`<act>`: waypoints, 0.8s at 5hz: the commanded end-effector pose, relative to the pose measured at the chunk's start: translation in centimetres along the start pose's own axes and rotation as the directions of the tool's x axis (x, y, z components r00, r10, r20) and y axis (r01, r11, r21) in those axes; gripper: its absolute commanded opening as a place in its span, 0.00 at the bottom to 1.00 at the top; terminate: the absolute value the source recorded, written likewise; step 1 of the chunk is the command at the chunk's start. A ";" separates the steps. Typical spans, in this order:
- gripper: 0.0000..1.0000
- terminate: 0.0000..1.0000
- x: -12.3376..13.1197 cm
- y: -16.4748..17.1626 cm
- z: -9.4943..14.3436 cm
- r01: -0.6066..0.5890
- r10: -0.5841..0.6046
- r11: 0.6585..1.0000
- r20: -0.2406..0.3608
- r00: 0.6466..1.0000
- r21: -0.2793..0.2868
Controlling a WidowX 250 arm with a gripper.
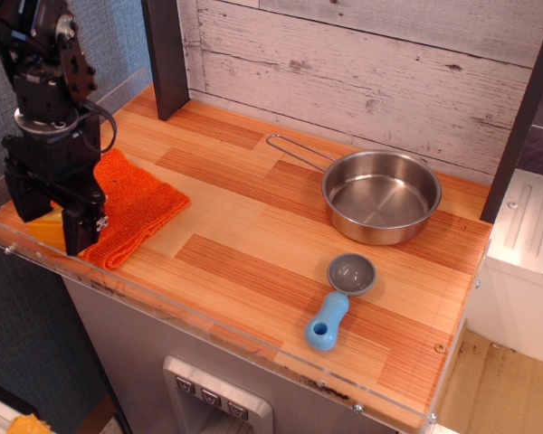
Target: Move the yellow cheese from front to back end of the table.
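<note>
The yellow cheese point(47, 226) lies at the front left corner of the wooden table point(244, 226), on the edge of an orange knitted cloth point(136, 203). Only a small sliver of it shows between the black fingers. My gripper point(47, 232) is lowered over the cheese with its jaws open, one finger point(80, 226) on each side of the wedge. I cannot tell whether the fingers touch it. The arm's black body hides most of the cheese.
A steel pan point(380, 194) with a wire handle stands at the back right. A blue-handled grey scoop point(335, 303) lies in front of it. A dark post point(167, 54) stands at the back left. A clear plastic rim point(208, 330) runs along the front edge.
</note>
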State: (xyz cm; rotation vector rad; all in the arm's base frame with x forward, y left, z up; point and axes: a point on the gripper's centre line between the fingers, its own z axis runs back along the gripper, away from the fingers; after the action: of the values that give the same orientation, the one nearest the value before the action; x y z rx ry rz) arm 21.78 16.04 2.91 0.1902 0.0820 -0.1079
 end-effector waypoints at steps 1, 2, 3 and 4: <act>0.00 0.00 -0.1 0.7 0.1 -0.030 0.030 1.000 0.005 1.000 -0.006; 0.00 0.00 0.2 0.5 0.3 -0.015 0.015 1.000 0.001 1.000 -0.014; 0.00 0.00 1.5 0.6 2.4 0.019 -0.019 1.000 0.037 0.999 -0.011; 0.00 0.00 3.3 1.5 6.7 0.007 -0.008 1.000 0.111 0.994 0.008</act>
State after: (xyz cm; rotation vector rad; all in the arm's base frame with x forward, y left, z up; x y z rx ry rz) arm 25.62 15.67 7.74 0.1560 0.0161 -0.1247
